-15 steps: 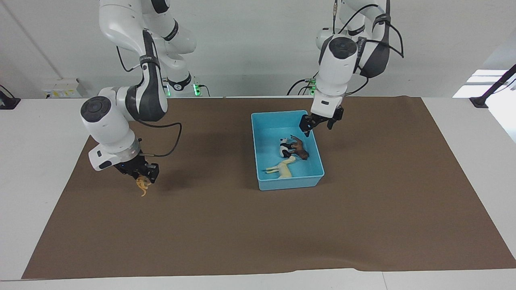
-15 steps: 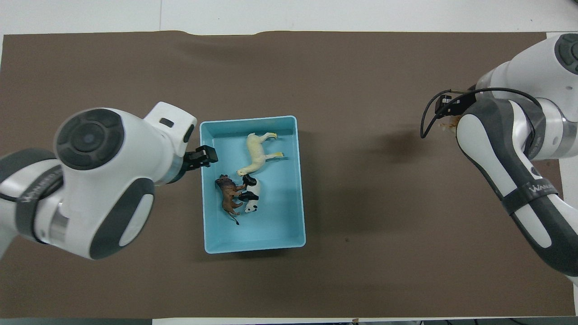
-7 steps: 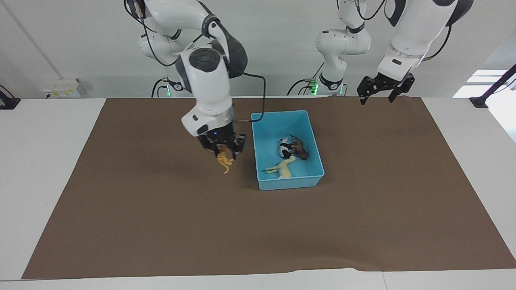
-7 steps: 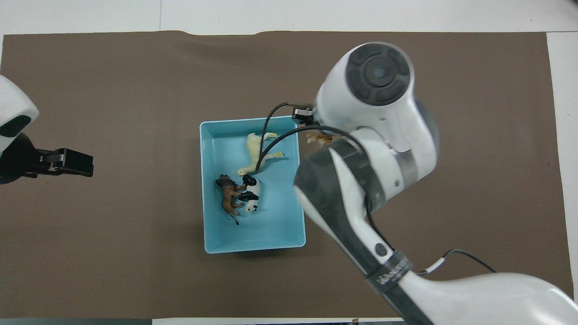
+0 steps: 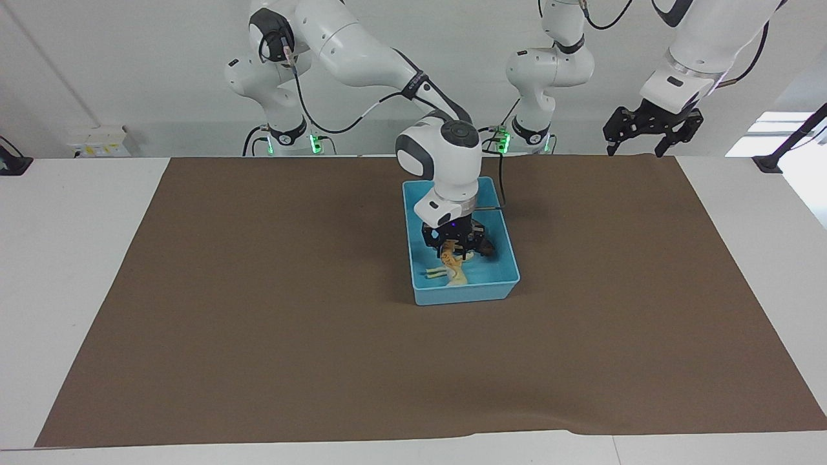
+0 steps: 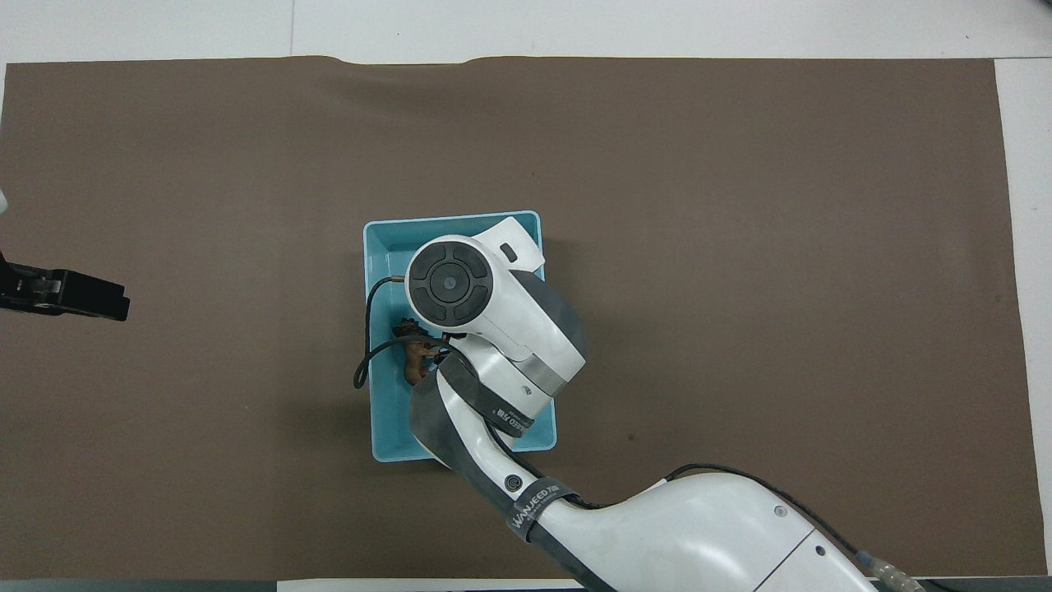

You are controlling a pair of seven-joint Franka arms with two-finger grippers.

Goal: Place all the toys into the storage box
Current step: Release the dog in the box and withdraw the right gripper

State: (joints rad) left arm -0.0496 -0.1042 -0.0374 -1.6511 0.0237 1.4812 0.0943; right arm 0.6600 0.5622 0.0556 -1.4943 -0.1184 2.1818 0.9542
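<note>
A brown mat [image 5: 258, 323] covers the white table [image 5: 64, 258]. The right gripper [image 5: 452, 248], releasing the tiger [image 5: 450, 259], has moved over the box [image 5: 465, 294]; the left gripper [image 5: 649, 129] hangs spread.

We see the right arm [image 6: 493, 329] reaching in over the light blue storage box [image 6: 380, 427], covering most of its inside. Only part of the brown animal figurine [image 6: 413, 358] shows beside the arm. The left gripper [image 6: 90, 298] hangs over the brown mat [image 6: 740, 247], well apart from the box.
</note>
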